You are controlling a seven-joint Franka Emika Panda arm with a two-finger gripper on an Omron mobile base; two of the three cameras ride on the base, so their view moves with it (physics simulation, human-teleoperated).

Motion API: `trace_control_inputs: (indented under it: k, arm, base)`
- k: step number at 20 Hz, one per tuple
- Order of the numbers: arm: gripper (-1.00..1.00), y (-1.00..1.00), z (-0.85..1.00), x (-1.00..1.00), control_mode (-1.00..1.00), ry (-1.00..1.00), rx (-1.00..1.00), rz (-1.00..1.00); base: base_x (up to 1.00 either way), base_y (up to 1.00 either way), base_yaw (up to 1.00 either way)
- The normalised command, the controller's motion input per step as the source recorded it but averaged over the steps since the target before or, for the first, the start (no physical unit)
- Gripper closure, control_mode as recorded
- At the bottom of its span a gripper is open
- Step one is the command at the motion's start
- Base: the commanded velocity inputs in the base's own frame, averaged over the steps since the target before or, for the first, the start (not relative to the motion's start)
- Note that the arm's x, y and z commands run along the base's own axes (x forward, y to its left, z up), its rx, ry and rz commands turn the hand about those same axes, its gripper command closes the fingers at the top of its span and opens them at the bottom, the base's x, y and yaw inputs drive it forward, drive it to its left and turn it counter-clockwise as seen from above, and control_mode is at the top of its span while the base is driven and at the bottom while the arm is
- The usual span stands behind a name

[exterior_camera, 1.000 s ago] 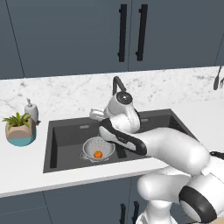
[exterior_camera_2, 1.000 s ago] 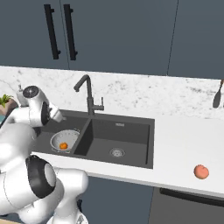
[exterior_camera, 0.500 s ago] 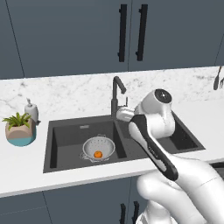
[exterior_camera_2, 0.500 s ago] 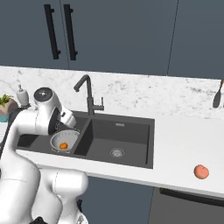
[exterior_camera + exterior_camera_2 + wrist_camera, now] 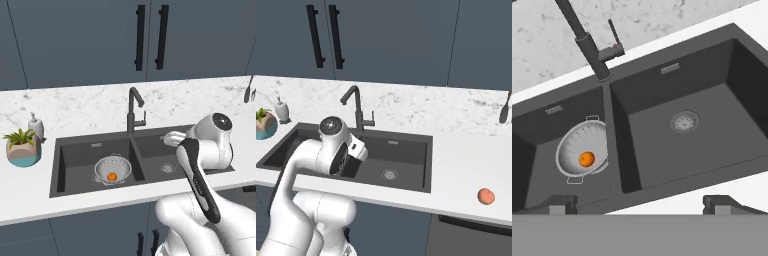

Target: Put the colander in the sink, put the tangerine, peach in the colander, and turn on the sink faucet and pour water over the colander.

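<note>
The silvery colander (image 5: 582, 150) stands in the left basin of the dark sink (image 5: 712, 150), and the bright orange tangerine (image 5: 587, 159) lies inside it. From the left base view the colander (image 5: 113, 168) holds the tangerine (image 5: 112, 176) in that same basin. The peach (image 5: 486, 196) rests on the white counter, far right of the sink (image 5: 406, 157). Behind the divider rises the dark faucet (image 5: 587, 45), also the faucet (image 5: 132, 111). My gripper (image 5: 640, 204) is open and holds nothing, hovering high over the sink's front edge near the right basin.
A teal-and-tan plant pot (image 5: 22, 150) and a white soap dispenser (image 5: 34, 125) stand left of the sink. A dark utensil (image 5: 504, 112) hangs at the far right wall. The right basin has a round drain (image 5: 684, 121). My arm covers the left basin in the right base view.
My arm has swung right from above the colander to over the right basin's front. The tangerine stays in the colander.
</note>
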Motion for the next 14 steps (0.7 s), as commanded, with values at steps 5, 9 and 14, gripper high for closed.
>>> trace_control_inputs:
  k: [5,9,14]
  arm:
    - [-1.0,-0.97,0.0,0.01,-1.0,0.1,-0.13,-0.12]
    - [-1.0,-1.0,0.0,0.12,-1.0,0.1,-0.13,-0.15]
    - [-1.0,-1.0,0.0,0.04,-1.0,0.11,-0.1,-0.13]
  base:
    - [0.0,0.0,0.0]
    - [0.0,0.0,0.0]
    - [0.0,0.0,0.0]
